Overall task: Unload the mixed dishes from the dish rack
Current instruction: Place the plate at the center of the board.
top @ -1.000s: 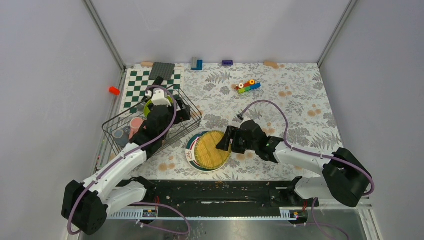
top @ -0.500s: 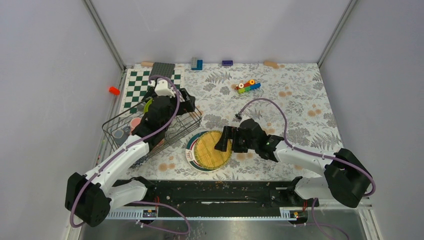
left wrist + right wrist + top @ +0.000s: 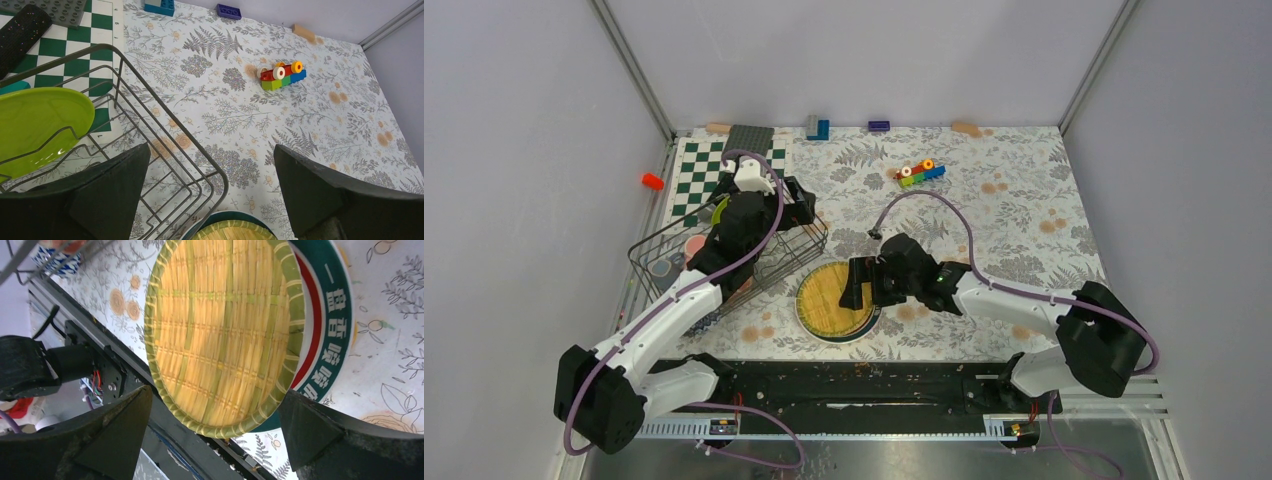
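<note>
The black wire dish rack (image 3: 656,250) stands at the left and holds an upright lime-green plate (image 3: 40,122) and a pink cup (image 3: 692,243). My left gripper (image 3: 796,208) hovers open above the rack's far right corner (image 3: 220,182), holding nothing. A yellow woven plate (image 3: 832,300) lies flat on the white plate with a green-and-red rim (image 3: 327,325), on the table right of the rack. My right gripper (image 3: 852,285) hangs open over the yellow plate (image 3: 220,335), its fingers (image 3: 100,435) clear of the plate.
A green-and-white chequered board (image 3: 694,175) lies behind the rack. Coloured toy bricks (image 3: 921,172) sit at the back middle, with more bricks (image 3: 818,127) along the back wall. A red piece (image 3: 653,181) lies off the mat at the left. The arms' base rail (image 3: 854,385) runs just below the plates.
The right gripper opened and let go of the yellow plate, which now lies left of centre on the white plate; it slid left over it. The left gripper rose a little over the rack's far right corner.
</note>
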